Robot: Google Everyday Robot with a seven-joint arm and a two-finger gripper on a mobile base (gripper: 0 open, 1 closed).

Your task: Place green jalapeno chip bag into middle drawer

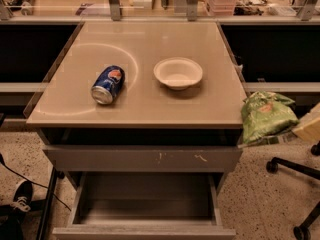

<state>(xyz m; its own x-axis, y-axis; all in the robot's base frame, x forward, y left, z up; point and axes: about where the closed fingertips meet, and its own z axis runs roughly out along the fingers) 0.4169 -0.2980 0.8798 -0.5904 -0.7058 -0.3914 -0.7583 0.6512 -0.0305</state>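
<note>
The green jalapeno chip bag (266, 115) is a crumpled light-green bag with a small orange-red mark. It hangs in the air just past the table's right edge, at about table-top height. My gripper (301, 127) shows as a pale cream piece at the right edge of the view, shut on the bag's right side. The middle drawer (145, 215) stands pulled open low at the front of the cabinet, left of and below the bag. Its grey floor is bare.
A blue soda can (108, 84) lies on its side on the beige table top (150, 109), with a white bowl (178, 73) to its right. A closed scratched drawer front (145, 158) sits above the open drawer. Chair legs with castors (295, 169) stand at right.
</note>
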